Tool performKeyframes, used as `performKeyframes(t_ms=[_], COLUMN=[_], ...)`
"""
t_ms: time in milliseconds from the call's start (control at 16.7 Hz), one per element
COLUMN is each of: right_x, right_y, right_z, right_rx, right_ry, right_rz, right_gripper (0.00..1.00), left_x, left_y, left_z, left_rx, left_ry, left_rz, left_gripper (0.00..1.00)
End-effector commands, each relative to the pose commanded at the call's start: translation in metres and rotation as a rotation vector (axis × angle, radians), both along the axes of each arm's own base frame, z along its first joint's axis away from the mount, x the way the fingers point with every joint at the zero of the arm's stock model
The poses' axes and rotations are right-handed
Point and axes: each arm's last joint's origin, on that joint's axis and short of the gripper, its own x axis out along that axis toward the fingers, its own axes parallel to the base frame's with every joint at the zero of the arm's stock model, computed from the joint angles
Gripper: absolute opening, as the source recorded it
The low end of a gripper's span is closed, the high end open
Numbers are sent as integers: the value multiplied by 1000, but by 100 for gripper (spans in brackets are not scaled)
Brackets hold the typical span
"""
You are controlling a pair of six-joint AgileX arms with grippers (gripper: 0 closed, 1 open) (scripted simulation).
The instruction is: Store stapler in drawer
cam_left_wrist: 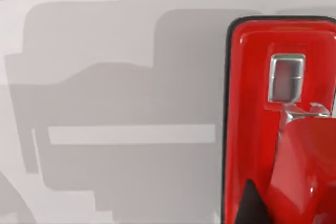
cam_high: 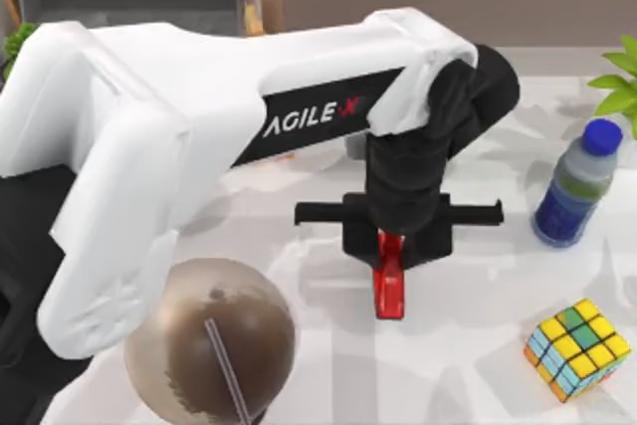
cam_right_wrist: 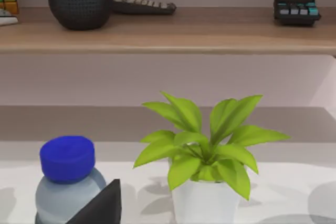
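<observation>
The bright red stapler (cam_high: 390,284) lies lengthwise at the middle of the white table, its far end tucked under my left gripper (cam_high: 391,244). That gripper points straight down from the big white left arm, and its black fingers seem shut on the stapler's far end. The left wrist view shows the stapler (cam_left_wrist: 262,119) very close, with one dark fingertip (cam_left_wrist: 252,205) against it. My right arm is parked at the table's right side, and one dark fingertip (cam_right_wrist: 100,208) of it shows in its wrist view. The drawer is partly in view.
A blue-capped bottle (cam_high: 575,186) stands at the right beside a green potted plant (cam_high: 622,82). A colour cube (cam_high: 577,348) lies at the front right. A brown round object with a straw (cam_high: 211,340) sits at the front left. A wooden shelf (cam_right_wrist: 168,35) runs behind.
</observation>
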Motion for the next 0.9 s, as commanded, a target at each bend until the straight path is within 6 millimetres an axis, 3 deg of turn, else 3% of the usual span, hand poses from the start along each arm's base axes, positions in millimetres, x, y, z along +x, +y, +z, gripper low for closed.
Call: performKeyframes(t_ms=[180,360,480,660,900], right_x=[0,0,0,0,0], right_y=[0,0,0,0,0], right_z=[0,0,0,0,0], right_rx=[0,0,0,0,0], right_ry=[0,0,0,0,0], right_rz=[0,0,0,0,0], right_gripper=[100,100,100,100,100], left_x=[2,19,36,67,104], left_y=[1,16,37,87,181], left_z=[5,41,71,118,169], left_rx=[-10,-75,-119,-163,-151], left_ry=[-9,-72,-129,-231,-369], left_rz=[-2,-9,-14,-11,19], left_gripper=[0,0,0,0,0])
